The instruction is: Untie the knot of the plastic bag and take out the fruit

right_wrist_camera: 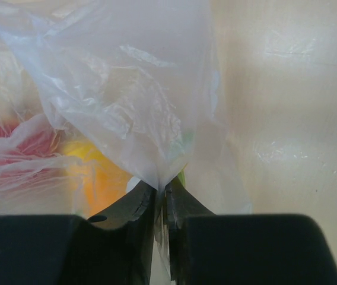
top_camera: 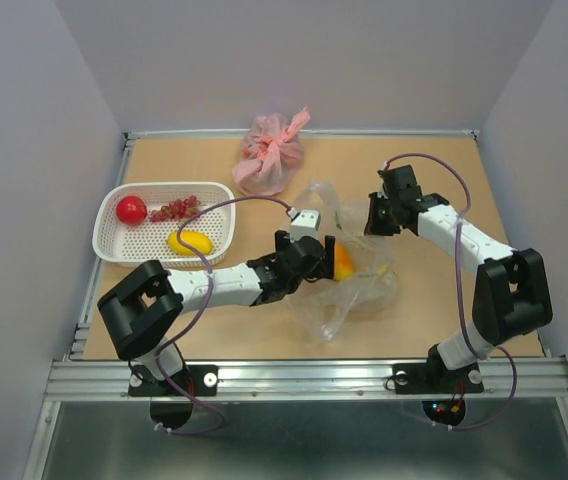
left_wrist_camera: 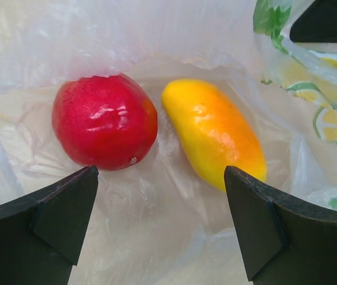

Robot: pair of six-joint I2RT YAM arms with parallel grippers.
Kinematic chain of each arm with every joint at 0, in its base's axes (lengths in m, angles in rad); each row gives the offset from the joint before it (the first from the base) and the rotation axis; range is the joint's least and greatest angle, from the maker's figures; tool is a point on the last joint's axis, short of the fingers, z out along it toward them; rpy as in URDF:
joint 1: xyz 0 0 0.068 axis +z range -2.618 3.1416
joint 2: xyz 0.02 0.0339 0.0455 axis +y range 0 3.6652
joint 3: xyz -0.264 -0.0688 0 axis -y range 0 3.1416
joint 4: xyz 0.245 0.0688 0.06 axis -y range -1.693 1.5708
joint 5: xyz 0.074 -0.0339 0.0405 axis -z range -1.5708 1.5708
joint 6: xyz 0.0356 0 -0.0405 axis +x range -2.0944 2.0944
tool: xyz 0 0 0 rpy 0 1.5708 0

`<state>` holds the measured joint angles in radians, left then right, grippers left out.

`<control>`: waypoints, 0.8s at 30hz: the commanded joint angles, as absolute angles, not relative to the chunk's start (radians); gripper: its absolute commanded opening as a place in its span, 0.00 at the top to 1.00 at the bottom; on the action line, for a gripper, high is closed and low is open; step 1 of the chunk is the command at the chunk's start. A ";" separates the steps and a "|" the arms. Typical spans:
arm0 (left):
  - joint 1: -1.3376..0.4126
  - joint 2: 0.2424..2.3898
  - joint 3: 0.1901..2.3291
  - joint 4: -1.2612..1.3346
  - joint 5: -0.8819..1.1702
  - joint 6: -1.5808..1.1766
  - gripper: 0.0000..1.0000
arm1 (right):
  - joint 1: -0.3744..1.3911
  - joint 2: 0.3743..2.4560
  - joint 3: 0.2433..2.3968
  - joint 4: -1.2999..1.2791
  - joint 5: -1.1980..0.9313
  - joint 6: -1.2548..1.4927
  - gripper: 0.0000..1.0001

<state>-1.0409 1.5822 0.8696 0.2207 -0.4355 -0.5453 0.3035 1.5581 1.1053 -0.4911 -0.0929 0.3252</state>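
The clear plastic bag [top_camera: 364, 292] lies crumpled mid-table with its mouth open; no tied knot shows. My left gripper [top_camera: 326, 257] is open inside the mouth. In the left wrist view it [left_wrist_camera: 161, 172] sits just short of a red round fruit [left_wrist_camera: 104, 122] and an orange-yellow oblong fruit [left_wrist_camera: 216, 133], both lying on the bag film [left_wrist_camera: 156, 231]. The oblong fruit [top_camera: 342, 262] shows beside the fingers from above. My right gripper [top_camera: 369, 216] is shut on the bag's far edge; its closed jaws [right_wrist_camera: 161, 187] pinch the film [right_wrist_camera: 133, 89].
A white basket [top_camera: 104, 236] at the left holds a red round fruit [top_camera: 131, 209], a grape bunch [top_camera: 174, 209] and a yellow mango [top_camera: 191, 242]. A pink tied bag [top_camera: 271, 155] lies at the back. Grey walls enclose the table.
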 commanded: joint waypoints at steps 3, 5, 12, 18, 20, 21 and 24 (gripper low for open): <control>-1.043 1.588 0.957 0.149 -0.535 -0.627 0.01 | 0.290 1.560 1.094 -0.459 -0.031 0.382 0.81; -1.034 1.603 0.985 0.097 -0.578 -0.655 0.01 | 0.288 1.556 1.086 -0.459 -0.038 0.379 0.81; -0.963 1.703 1.095 -0.031 -0.606 -0.706 0.01 | 0.290 1.516 1.052 -0.449 -0.077 0.371 0.80; -0.927 1.785 1.166 -0.077 -0.621 -0.687 0.01 | 0.290 1.500 1.034 -0.443 -0.110 0.354 0.79; -0.914 1.798 1.175 -0.065 -0.611 -0.674 0.01 | 0.290 1.500 1.026 -0.439 -0.124 0.351 0.79; -0.910 1.811 1.178 -0.055 -0.606 -0.658 0.01 | 0.290 1.500 1.023 -0.439 -0.127 0.351 0.79; -0.899 1.857 1.222 -0.043 -0.580 -0.628 0.02 | 0.290 1.505 1.011 -0.434 -0.138 0.344 0.79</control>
<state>-0.9119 1.8267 1.1450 -0.0441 -0.5694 -0.6693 0.2939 1.5337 1.0397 -0.4732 -0.1127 0.3614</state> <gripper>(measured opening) 0.986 0.208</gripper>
